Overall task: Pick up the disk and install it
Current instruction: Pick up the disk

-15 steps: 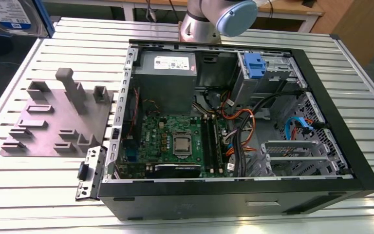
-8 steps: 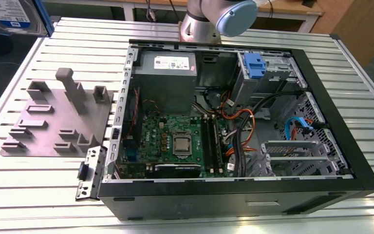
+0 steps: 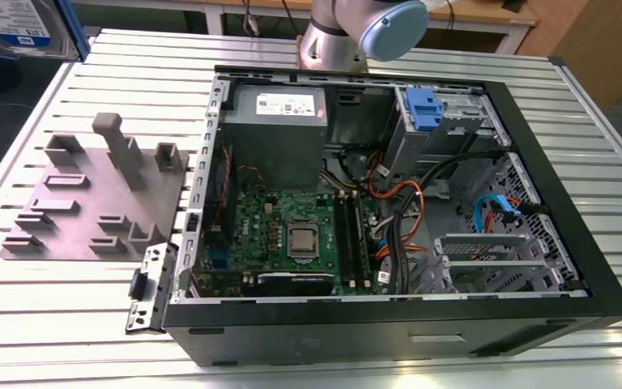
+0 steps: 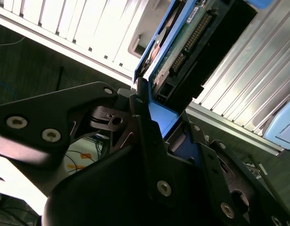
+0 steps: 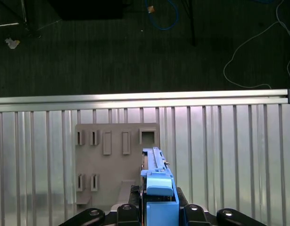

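The disk (image 3: 17, 28) is cropped by the exterior view's top edge, seemingly past halfway.

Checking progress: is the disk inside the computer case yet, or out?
Out. In the first wrist view the gripper is shut on the disk, with the grey fixture plate and slatted table beyond it.

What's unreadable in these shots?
- Exterior view: the disk is cut off by the top-left corner, so most of it is out of frame.
- First wrist view: the disk sits edge-on in the gripper, so its label is hidden.
- Second wrist view: the gripper's dark body covers the disk's held end.
- Exterior view: cables hide the case floor beneath them.
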`<state>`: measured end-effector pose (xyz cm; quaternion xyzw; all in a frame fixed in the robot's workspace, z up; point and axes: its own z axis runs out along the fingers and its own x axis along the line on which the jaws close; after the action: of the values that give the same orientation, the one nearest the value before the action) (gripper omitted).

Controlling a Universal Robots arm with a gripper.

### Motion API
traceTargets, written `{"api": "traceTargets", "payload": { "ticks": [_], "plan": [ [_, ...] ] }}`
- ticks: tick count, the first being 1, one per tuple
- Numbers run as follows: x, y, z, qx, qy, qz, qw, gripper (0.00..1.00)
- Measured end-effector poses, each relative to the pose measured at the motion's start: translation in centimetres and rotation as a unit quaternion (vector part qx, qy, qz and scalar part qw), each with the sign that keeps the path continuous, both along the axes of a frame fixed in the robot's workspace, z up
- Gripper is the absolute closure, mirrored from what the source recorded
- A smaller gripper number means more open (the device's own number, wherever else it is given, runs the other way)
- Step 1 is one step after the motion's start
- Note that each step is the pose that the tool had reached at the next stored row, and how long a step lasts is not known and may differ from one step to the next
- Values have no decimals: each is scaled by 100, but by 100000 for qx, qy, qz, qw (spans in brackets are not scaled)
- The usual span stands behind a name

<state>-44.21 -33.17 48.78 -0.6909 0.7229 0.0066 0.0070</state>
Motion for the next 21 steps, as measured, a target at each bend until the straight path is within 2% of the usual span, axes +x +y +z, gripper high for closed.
{"api": "traceTargets", "payload": {
  "ticks": [4, 10, 17, 21],
  "plan": [
    [-1, -55, -1, -153, -7, -1, 100000, 63],
    [0, -164, -1, -285, -11, -1, 100000, 63],
    [86, -191, -1, -314, -12, 0, 100000, 63],
    [104, -204, -1, -375, -9, -2, 99999, 63]
  ]
}}
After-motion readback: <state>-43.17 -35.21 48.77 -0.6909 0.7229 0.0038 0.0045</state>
